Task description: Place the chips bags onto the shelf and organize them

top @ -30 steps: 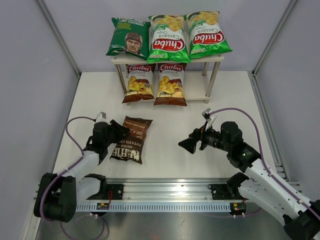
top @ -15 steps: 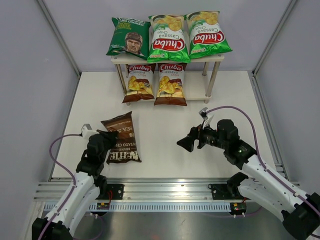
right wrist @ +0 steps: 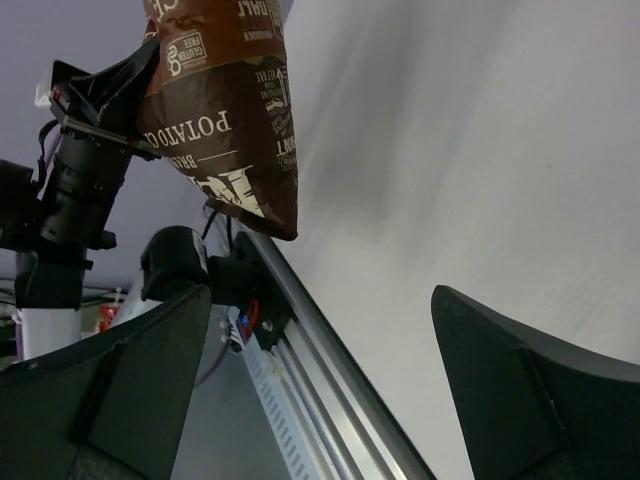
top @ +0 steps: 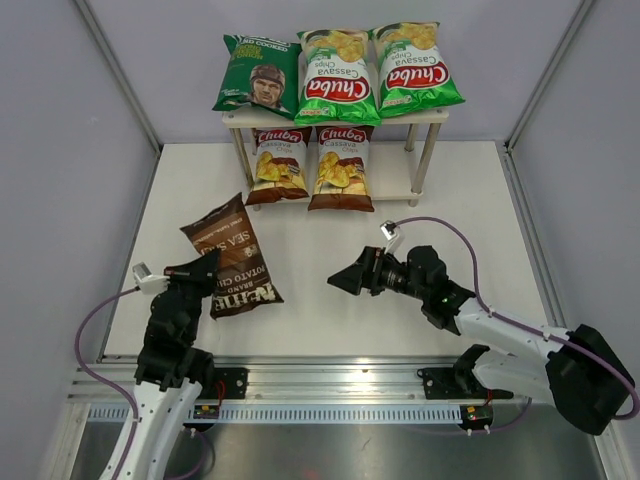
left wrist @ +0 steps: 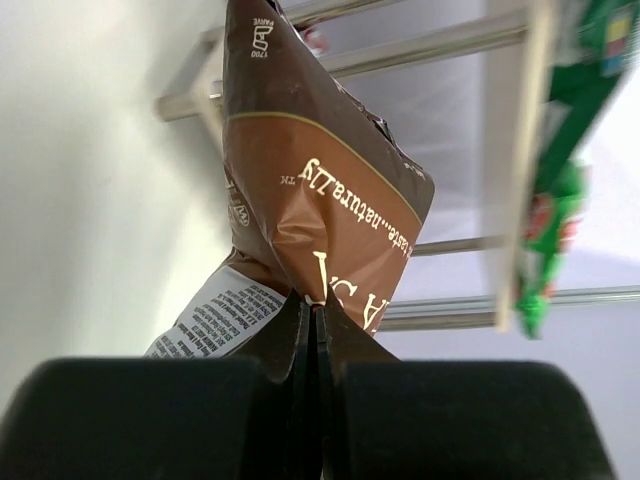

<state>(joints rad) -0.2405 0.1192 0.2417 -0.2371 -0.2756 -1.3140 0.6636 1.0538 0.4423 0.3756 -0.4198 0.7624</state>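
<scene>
We have the dark brown Kettle bag (top: 232, 262) pinched in the left gripper (top: 197, 273), whose fingers press flat together on the bag's left edge. In the right wrist view the bag looks lifted clear of the table (top: 300, 330). It sits at about 8 o'clock on the table in the top view. The right gripper (top: 345, 280) is spread wide and holds nothing, with its mouth aimed toward the bag from 3 o'clock.

The shelf (top: 392, 178) stands at 12 o'clock. Its top board is full, and two brown-and-white Chuba bags (top: 310, 165) fill the lower board's left and middle. We judge the bare 3 o'clock end of that board to be the slot.

The bag's long axis runs from 11 o'clock to 5 o'clock, with the Kettle logo end at 5 o'clock, toward us. The print reads upside down, unlike that on the lower board's bags.

To do this well, we should carry it low, since a thin edge pinch lets the bag swing. We should turn the long axis to 12–6 and slide it in under the top board. We should also keep it clear of the neighbouring Chuba bag and the right legs.
</scene>
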